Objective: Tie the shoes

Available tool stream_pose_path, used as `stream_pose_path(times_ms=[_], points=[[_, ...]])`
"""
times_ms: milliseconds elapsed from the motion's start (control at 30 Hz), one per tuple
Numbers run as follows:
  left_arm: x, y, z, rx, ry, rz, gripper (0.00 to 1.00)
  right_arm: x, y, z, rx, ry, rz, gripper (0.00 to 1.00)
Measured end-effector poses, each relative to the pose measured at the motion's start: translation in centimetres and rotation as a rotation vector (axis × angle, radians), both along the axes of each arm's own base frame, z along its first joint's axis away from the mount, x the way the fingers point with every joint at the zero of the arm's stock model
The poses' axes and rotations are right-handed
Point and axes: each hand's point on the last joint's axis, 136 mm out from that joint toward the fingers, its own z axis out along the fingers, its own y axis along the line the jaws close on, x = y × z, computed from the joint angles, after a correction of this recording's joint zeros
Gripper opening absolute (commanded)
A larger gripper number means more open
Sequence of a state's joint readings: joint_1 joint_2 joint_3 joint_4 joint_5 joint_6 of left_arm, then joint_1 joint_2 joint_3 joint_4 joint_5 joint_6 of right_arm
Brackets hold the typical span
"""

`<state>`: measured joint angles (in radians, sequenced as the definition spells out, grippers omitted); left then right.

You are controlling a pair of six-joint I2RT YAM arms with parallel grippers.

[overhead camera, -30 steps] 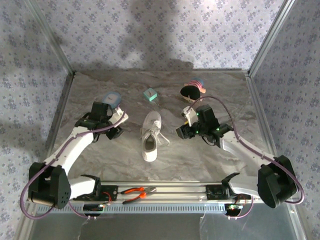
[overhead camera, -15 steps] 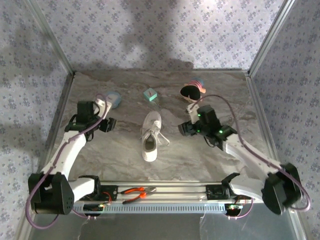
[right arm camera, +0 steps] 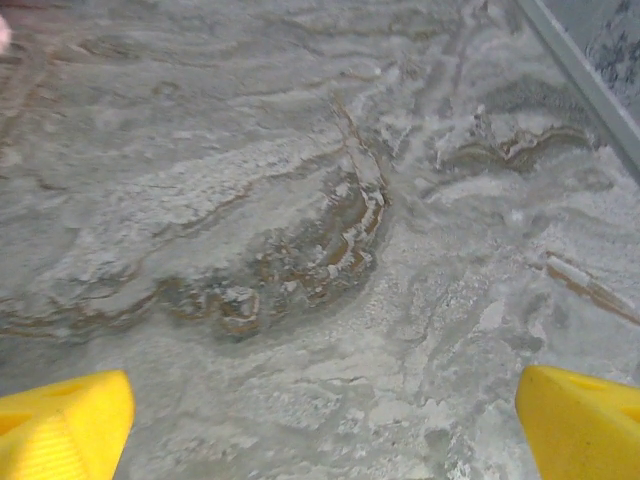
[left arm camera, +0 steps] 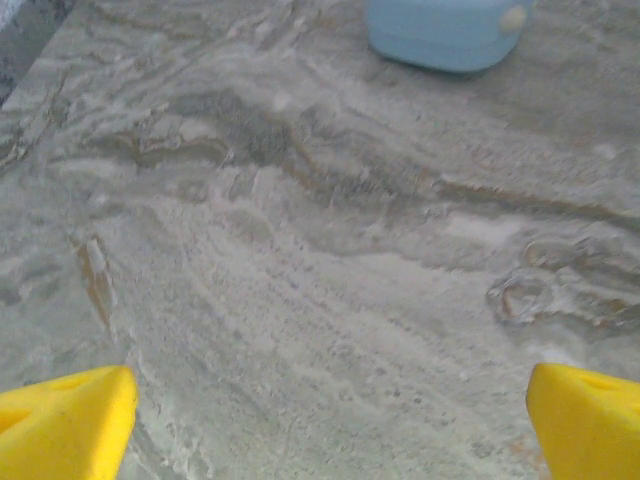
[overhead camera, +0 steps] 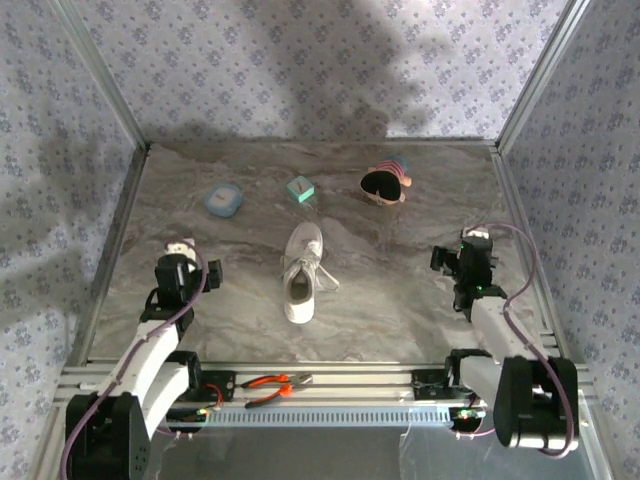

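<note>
My left gripper [left arm camera: 328,425] and right gripper [right arm camera: 322,425] both stand wide, holding nothing, above the tabletop [overhead camera: 400,300]. The white sneaker [overhead camera: 302,272] lies between them, well apart from each.

Bare counter [overhead camera: 400,290] lies wide on both sides of the shoe [overhead camera: 303,272] and in front of it. Behind the shoe three obstacles stand in a row with gaps between: a blue case [overhead camera: 223,200] left, a teal block [overhead camera: 300,189] straight behind, a dark round thing [overhead camera: 383,184] right.
</note>
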<state>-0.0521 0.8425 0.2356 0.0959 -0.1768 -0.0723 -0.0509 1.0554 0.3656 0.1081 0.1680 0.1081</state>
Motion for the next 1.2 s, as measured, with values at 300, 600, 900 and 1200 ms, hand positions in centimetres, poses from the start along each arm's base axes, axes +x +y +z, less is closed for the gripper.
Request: stream_pose_path(times_ms=[300, 600, 900, 1200], points=[[3.8, -0.4, -0.7, 0.038, -0.051, -0.049, 1.00, 3.6, 1.6, -1.6, 0.085, -0.043, 0.133, 1.00], [10.7, 0.3, 0.9, 0.004, -0.077, -0.078, 1.00, 7.7, 2.9, -1.1, 0.059, -0.138, 0.247, 1.00], [11.1, -0.5, -0.8, -0.046, -0.110, -0.119, 0.99, 8.4, 3.4, -0.2, -0.005, -0.209, 0.250, 1.00], [10.9, -0.3, -1.0, -0.046, -0.131, -0.106, 1.00, 8.4, 3.1, 0.0, -0.029, -0.225, 0.226, 1.00]])
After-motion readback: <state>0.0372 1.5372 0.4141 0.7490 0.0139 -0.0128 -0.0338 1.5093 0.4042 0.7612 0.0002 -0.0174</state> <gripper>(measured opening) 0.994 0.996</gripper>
